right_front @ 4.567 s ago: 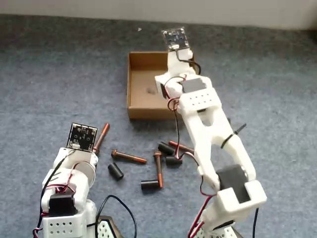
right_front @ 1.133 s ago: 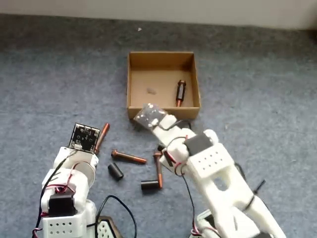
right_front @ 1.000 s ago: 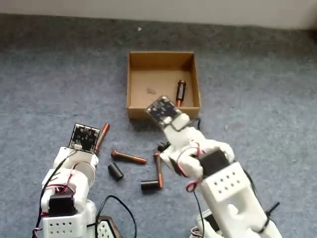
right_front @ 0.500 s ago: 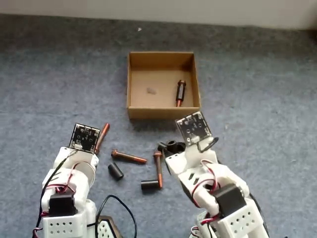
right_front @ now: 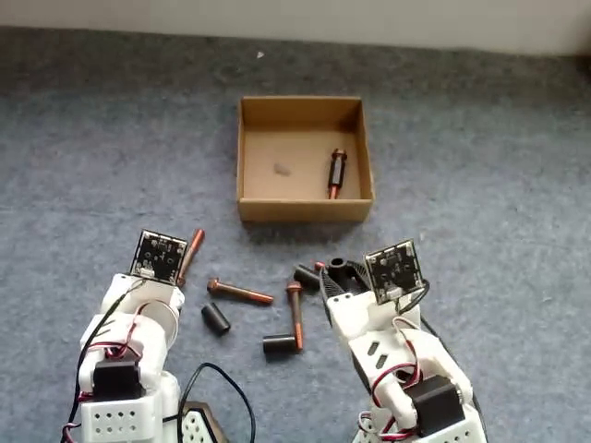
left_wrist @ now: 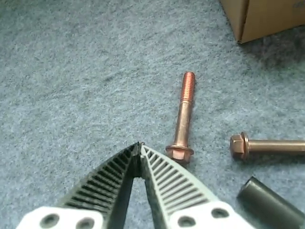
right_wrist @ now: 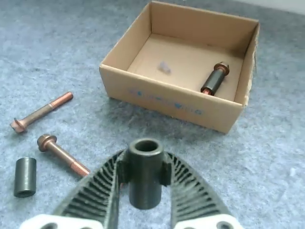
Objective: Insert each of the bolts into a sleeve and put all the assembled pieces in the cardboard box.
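Observation:
My right gripper (right_wrist: 143,160) is shut on a black sleeve (right_wrist: 144,172), held upright above the carpet near the loose parts (right_front: 340,270). The cardboard box (right_front: 305,210) lies beyond it, with one assembled bolt-and-sleeve piece (right_wrist: 214,79) along its right wall (right_front: 337,173). My left gripper (left_wrist: 139,146) is shut with nothing in it, its tips just beside the head of a copper bolt (left_wrist: 183,117). Two more bolts (right_front: 240,293) (right_front: 295,314) and three loose black sleeves (right_front: 215,319) (right_front: 279,344) (right_front: 307,277) lie between the arms.
Grey carpet (right_front: 480,185) covers the whole work area, open to the left and right of the box. A pale wall edge runs along the far side.
The right arm left the assembled piece in the box, came back to the loose parts and lifted a black sleeve toward the near side. The left arm stayed put.

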{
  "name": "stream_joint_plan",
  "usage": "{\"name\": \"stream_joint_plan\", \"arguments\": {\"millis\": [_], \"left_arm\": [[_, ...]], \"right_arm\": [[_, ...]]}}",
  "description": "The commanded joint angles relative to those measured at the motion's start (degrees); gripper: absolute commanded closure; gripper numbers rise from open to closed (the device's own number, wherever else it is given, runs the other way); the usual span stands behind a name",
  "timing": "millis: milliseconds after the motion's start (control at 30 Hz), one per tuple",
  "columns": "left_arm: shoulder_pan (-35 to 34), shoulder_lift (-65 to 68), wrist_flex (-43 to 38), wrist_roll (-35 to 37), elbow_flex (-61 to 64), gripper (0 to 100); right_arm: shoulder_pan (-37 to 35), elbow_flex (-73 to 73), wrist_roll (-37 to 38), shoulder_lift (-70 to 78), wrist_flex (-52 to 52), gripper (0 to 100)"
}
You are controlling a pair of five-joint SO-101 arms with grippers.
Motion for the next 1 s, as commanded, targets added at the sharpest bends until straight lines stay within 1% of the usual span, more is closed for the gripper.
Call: {"name": "stream_joint_plan", "arguments": {"millis": [0, 233, 333, 433, 567, 633, 733, 800, 967], "left_arm": [[-0.31, -0.66, -1.05, -0.26, -2.68, 99], [-0.40, -0.57, -0.44, -0.18, -12.26, 99], [-0.40, 2.77, 2.29, -0.18, -19.12, 96], [-0.40, 12.88, 4.48, -0.18, -28.35, 93], [0.22, 32.40, 8.53, -0.18, -42.07, 93], [2.95, 42.07, 11.87, -0.18, -48.31, 93], [8.66, 55.08, 17.41, 0.00, -54.90, 93], [12.00, 62.73, 20.04, 3.52, -58.42, 93], [17.27, 77.23, 22.51, 20.31, -66.42, 93]], "right_arm": [[0.75, -0.40, -0.70, -1.10, -2.68, 99.1], [0.84, 3.74, -0.70, -1.10, -6.55, 99.1], [0.84, 4.26, -0.70, -1.10, -6.99, 99.1], [0.84, 4.26, -0.70, -1.10, -6.99, 99.1], [0.84, 4.26, -0.70, -1.10, -6.99, 99.1], [0.92, 4.26, -0.70, -1.10, -6.99, 99.1], [2.95, 4.26, -0.70, -1.10, -6.99, 99.1], [4.44, 4.26, -0.70, -1.10, -6.99, 99.1], [5.23, 4.26, -0.70, -1.10, -6.99, 99.1]]}}
